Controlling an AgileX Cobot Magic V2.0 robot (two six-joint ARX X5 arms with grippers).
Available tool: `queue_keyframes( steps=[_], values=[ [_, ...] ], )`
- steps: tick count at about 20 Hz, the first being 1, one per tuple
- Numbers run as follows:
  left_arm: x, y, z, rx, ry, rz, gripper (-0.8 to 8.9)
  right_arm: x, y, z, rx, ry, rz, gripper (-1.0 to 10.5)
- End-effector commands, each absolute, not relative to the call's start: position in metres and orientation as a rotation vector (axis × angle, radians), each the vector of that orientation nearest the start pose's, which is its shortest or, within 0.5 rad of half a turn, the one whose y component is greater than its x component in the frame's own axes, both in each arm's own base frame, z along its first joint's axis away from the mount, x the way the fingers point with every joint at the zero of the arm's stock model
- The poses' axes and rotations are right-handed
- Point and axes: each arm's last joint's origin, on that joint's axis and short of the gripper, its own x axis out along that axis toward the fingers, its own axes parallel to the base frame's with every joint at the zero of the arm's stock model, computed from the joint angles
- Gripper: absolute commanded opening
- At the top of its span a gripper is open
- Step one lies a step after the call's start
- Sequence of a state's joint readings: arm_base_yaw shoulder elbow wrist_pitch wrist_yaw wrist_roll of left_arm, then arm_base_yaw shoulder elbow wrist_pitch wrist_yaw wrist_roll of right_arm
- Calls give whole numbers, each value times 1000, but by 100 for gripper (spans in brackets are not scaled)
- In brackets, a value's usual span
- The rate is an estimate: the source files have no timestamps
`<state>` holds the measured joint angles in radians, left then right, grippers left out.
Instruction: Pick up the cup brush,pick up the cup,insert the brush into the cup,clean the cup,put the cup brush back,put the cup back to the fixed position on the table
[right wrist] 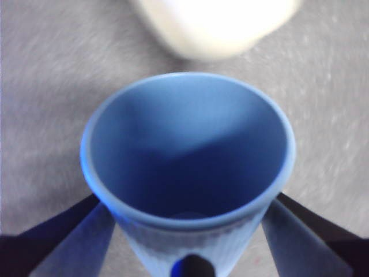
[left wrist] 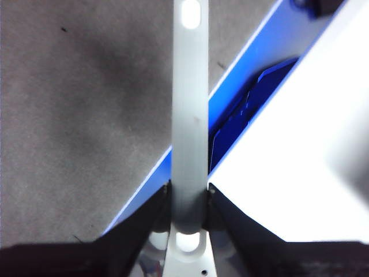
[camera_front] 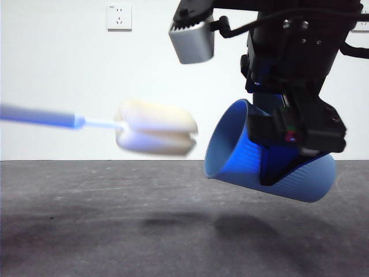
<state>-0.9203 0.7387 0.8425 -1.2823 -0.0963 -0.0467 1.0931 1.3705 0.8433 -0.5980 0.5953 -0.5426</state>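
My right gripper (camera_front: 288, 144) is shut on the light-blue ribbed cup (camera_front: 230, 144) and holds it above the table (camera_front: 86, 231), tilted with its mouth toward the left. In the right wrist view the jaws flank the cup (right wrist: 187, 156), whose inside looks empty. The cup brush comes in from the left, level in the air. Its cream sponge head (camera_front: 155, 135) is just outside the cup's mouth, apart from the rim, and also shows in the right wrist view (right wrist: 213, 23). My left gripper (left wrist: 189, 199) is shut on the brush's grey handle (left wrist: 190, 115); it is out of the front view.
A white wall with a power socket (camera_front: 119, 17) stands behind the table. The right arm's silver wrist camera box (camera_front: 193, 39) hangs above the cup. Shadows of cup and brush fall on the table below them.
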Motion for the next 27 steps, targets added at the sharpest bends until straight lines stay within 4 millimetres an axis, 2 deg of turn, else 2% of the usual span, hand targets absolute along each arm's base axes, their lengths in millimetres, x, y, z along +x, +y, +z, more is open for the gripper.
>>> queue_keyframes(
  steps=[1, 5, 9, 12, 16, 19, 22, 27],
  values=[
    [60, -74, 279, 461, 1068, -642, -8, 130, 214, 213, -1200, 644, 578, -17],
    [63, -74, 281, 376, 1018, -513, -8, 134, 210, 225, -1016, 628, 492, -17],
    [71, -81, 287, 196, 919, -425, -8, 136, 202, 245, -783, 609, 414, -17],
    [80, -90, 295, 68, 815, -402, -8, 134, 193, 262, -609, 569, 376, -17],
    [100, -103, 295, 1, 740, -303, -8, 124, 174, 291, -406, 480, 363, -17],
    [129, -119, 284, -40, 774, -231, -8, 110, 152, 317, -249, 388, 394, -17],
    [164, -141, 265, -115, 813, -248, -8, 96, 129, 339, -119, 283, 429, -17],
    [209, -169, 214, -203, 919, -172, -8, 77, 98, 356, -29, 193, 438, -17]
  ],
)
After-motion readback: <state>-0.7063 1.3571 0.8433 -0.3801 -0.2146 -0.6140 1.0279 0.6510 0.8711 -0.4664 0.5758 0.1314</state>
